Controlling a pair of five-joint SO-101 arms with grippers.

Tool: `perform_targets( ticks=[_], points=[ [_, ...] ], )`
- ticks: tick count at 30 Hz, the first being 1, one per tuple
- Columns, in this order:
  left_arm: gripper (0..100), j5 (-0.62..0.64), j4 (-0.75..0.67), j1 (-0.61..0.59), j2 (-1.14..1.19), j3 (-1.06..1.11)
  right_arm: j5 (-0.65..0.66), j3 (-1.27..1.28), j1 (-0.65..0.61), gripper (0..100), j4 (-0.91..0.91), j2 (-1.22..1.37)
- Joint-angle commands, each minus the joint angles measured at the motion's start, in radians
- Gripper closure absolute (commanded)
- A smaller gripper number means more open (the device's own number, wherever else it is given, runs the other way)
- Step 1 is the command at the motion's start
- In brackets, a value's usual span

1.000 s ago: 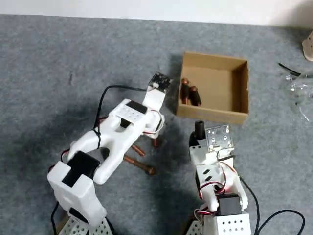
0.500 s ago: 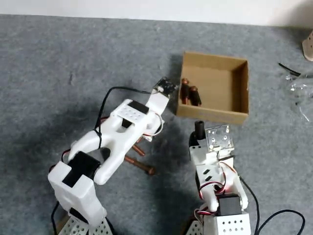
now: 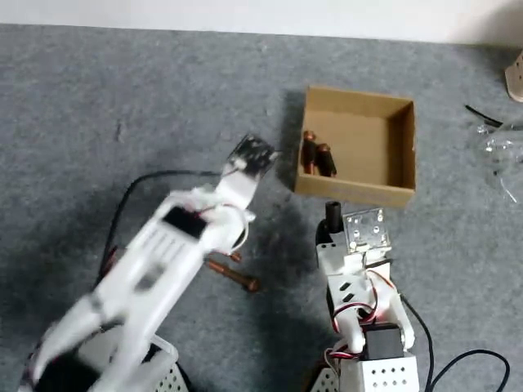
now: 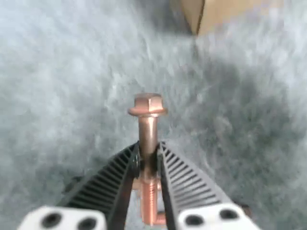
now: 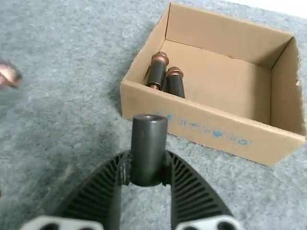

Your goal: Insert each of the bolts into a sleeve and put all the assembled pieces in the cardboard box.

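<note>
I see left gripper [image 4: 147,160] clamped on bolt [image 4: 147,125] | right gripper [image 5: 146,165] grasping sleeve [image 5: 148,143] | box [image 5: 201,127] at its 12 o'clock, two pieces [image 5: 165,76] inside | spare bolt [image 3: 233,273] at 8 o'clock

Cardboard box [image 3: 351,193] open-topped; assembled pieces [image 3: 317,157] hug its left-arm-side wall, rest of floor bare. Loose bolt [image 3: 233,274] lies on carpet between arms.

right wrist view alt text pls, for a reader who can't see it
The right pincer grips a dark sleeve above grey carpet. Just beyond it sits an open cardboard box with two assembled pieces lying side by side against one wall.
</note>
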Motion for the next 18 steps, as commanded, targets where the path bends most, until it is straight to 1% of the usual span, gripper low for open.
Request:
perform_targets(
  ticks=[1,4,8,12,14,18],
  points=[
    [99,-0.006,-0.164,-0.008,-0.418,0.228,-0.002,0.061,0.007,99.4,-0.035,-0.012],
    [99,-0.006,-0.278,-0.007,-0.618,0.381,-0.002,0.061,0.002,99.4,-0.036,-0.012],
    [99,-0.006,-0.422,-0.019,-0.845,0.547,-0.002,0.062,-0.065,99.4,-0.036,-0.012],
    [99,-0.005,-0.514,-0.077,-1.010,0.642,-0.002,0.074,-0.124,99.4,-0.036,-0.012],
    [99,-0.005,-0.571,-0.101,-1.086,0.684,-0.002,0.107,-0.157,99.4,-0.077,-0.008],
    [99,-0.005,-0.683,-0.099,-1.214,0.765,-0.002,0.128,-0.206,99.4,-0.079,-0.004]
  ],
)
